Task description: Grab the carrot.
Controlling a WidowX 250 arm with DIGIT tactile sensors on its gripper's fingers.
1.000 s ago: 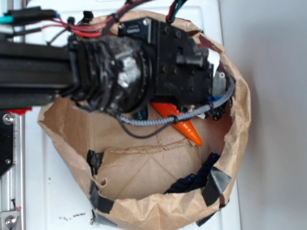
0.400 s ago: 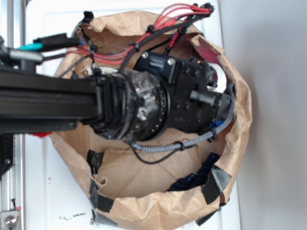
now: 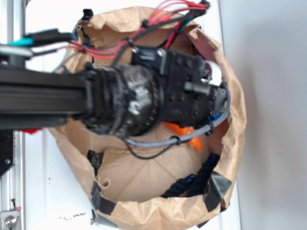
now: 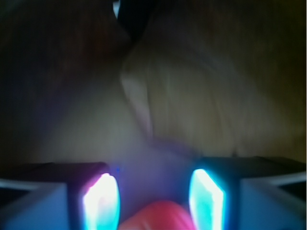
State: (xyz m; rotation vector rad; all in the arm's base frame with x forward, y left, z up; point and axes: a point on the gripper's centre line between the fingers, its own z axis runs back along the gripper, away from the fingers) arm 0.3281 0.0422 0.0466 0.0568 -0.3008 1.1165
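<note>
Carrot (image 3: 192, 136), a bright-orange plastic toy, lies inside a crumpled brown paper bag (image 3: 237, 120), most of it hidden beneath the black wrist of the robot arm (image 3: 43, 98); only a blurred orange patch shows below the gripper housing, just above the grey braided cable (image 3: 165, 142) that loops under the arm. Seen from the wrist camera, a rounded reddish-orange shape (image 4: 156, 218) sits at the bottom edge of the view, between the two glowing finger pads (image 4: 101, 201) of the gripper (image 4: 153, 201), one lit pink, the other cyan. The jaws stand apart with the carrot between them; whether the pads touch it cannot be told, as the picture is soft and dim. Beyond the fingers, the brown paper wall of the bag fills the view. From the outside camera, red and black wires (image 3: 158, 21) arch over the bag's far rim, and dark tape patches (image 3: 218, 184) hold its near edge. A dark blue object (image 3: 192, 179) lies on the bag floor near the taped rim, close to the carrot.
</note>
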